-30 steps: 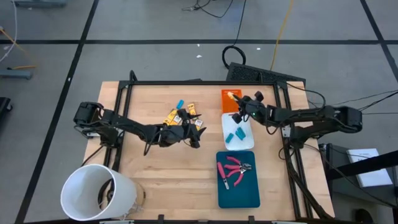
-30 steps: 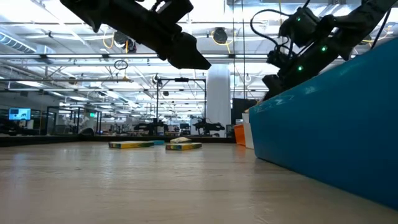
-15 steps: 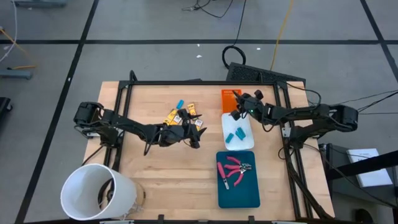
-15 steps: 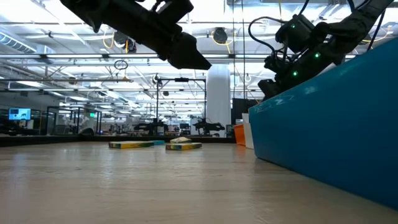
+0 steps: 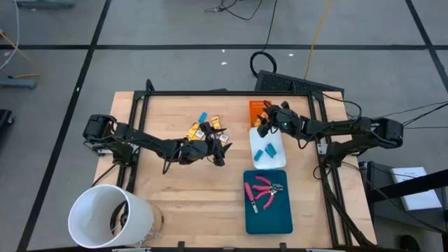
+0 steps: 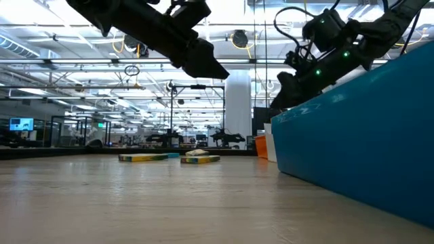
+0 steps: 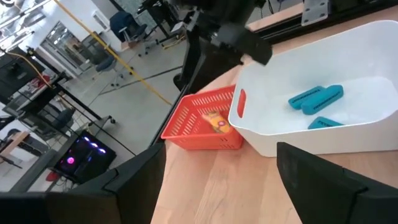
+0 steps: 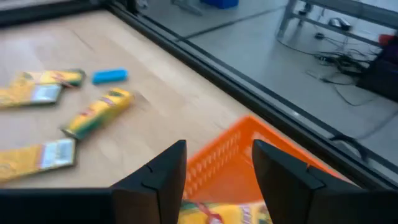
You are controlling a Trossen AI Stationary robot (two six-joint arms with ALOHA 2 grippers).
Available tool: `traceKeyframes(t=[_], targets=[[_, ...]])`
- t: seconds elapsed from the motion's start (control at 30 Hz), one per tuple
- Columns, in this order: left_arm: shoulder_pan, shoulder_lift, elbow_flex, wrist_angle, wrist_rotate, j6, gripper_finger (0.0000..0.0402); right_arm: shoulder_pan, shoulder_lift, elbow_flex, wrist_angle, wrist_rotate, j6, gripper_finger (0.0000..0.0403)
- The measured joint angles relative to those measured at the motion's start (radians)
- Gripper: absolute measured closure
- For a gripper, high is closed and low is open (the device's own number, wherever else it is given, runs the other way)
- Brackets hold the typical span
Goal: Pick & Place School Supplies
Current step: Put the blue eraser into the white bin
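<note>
Several yellow-orange pieces (image 5: 196, 131) and one light-blue piece (image 5: 201, 116) lie flat on the wooden table. My left gripper (image 5: 221, 155) hovers open just right of them, with nothing between its fingers. My right gripper (image 8: 217, 155) stands open above the orange tray (image 5: 256, 108). A yellow-orange piece (image 7: 216, 121) lies on that tray's floor. Three light-blue pieces (image 5: 264, 152) rest in the white tray (image 5: 278, 136). Pink-red handled tools (image 5: 263, 190) lie in the teal tray (image 5: 268, 217).
A big white bucket (image 5: 108, 217) stands at the table's near left corner. A black frame (image 5: 224, 92) runs along the table's far and side edges. Bare wood lies between the loose pieces and the near edge.
My right gripper has opened over the orange tray and tipped its fingers downward. The yellow-orange piece that showed at its tip a second ago has left the fingers and lies in the tray.
</note>
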Motion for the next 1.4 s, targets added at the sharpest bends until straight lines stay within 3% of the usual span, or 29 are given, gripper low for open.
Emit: traceKeyframes(t=[0.17,0.27,0.47,0.6,0.7,1.03,1.4], targets=[[0.002,0.000,0.000,-0.010,-0.080,-0.001,0.0094,0.016,-0.003,0.001,0.033,-0.031,0.001,0.0227],[0.031,-0.002,0.000,-0.109,-0.106,-0.033,0.0094,0.036,-0.004,0.001,0.053,-0.034,0.000,0.0230],[0.208,-0.003,0.000,-0.354,0.090,-0.330,0.0094,0.076,-0.004,0.001,0.095,-0.035,0.000,0.0228],[0.348,-0.004,-0.001,-0.454,0.177,-0.562,0.0094,0.096,-0.004,0.001,0.103,-0.035,0.000,0.0228],[0.431,-0.003,-0.001,-0.511,0.238,-0.656,0.0094,0.102,-0.004,0.001,0.103,-0.033,0.000,0.0230],[0.534,0.119,-0.001,-0.541,0.334,-0.702,0.0094,0.102,-0.004,0.001,0.102,-0.031,0.000,0.0231],[0.539,0.198,0.001,-0.536,0.220,-0.720,0.0094,0.102,-0.004,0.001,0.102,-0.031,0.000,0.0232]])
